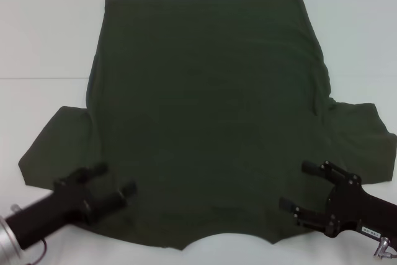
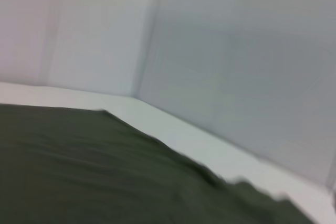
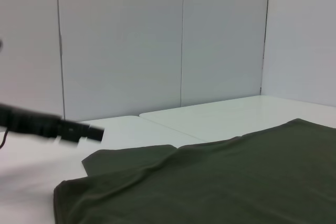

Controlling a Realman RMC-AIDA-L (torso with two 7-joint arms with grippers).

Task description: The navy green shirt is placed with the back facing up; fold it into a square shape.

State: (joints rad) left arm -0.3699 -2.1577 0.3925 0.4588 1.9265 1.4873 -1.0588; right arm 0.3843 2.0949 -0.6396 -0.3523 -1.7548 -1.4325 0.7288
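We see the dark olive-green cotton shirt (image 1: 208,122) spread flat on the white surface (image 1: 43,29). Our left gripper (image 1: 118,184) and right gripper (image 1: 299,185) hover over its near corners, jaws released.

The head camera looks steeply down on the shirt (image 1: 205,122); both wrist cameras skim low across it toward the walls.

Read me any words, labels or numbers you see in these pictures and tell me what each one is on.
Small white label on the right claw arm: too small to read.
Navy green shirt: plain side up, no lettering shows.
Left claw, table and walls: no text.
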